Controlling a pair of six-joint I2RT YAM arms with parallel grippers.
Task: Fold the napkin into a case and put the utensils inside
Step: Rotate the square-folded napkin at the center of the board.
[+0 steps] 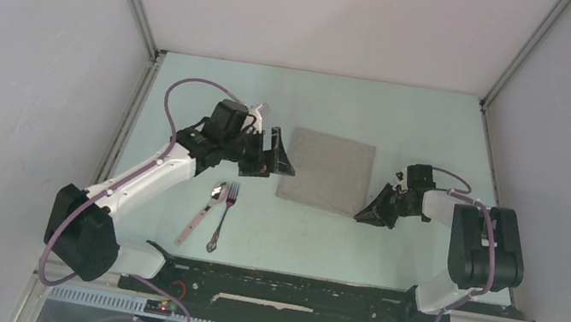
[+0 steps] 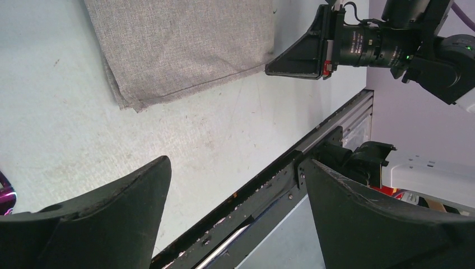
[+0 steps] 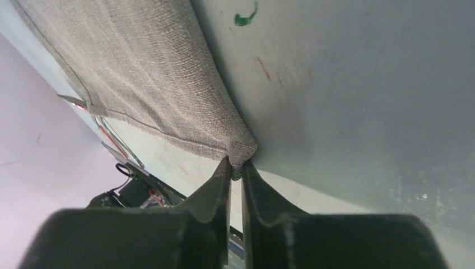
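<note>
The grey napkin lies flat mid-table, its edges doubled in the left wrist view. My right gripper is low at its near right corner, and in the right wrist view its jaws are shut on that corner of the napkin. My left gripper hovers just off the napkin's left edge, wide open with nothing between its fingers. The utensils lie side by side on the table left of the napkin: a spoon with a pale handle and a metal fork.
A black rail runs along the table's near edge between the arm bases. Grey walls with metal frame posts close in the table on the left, back and right. A small green mark is on the tabletop.
</note>
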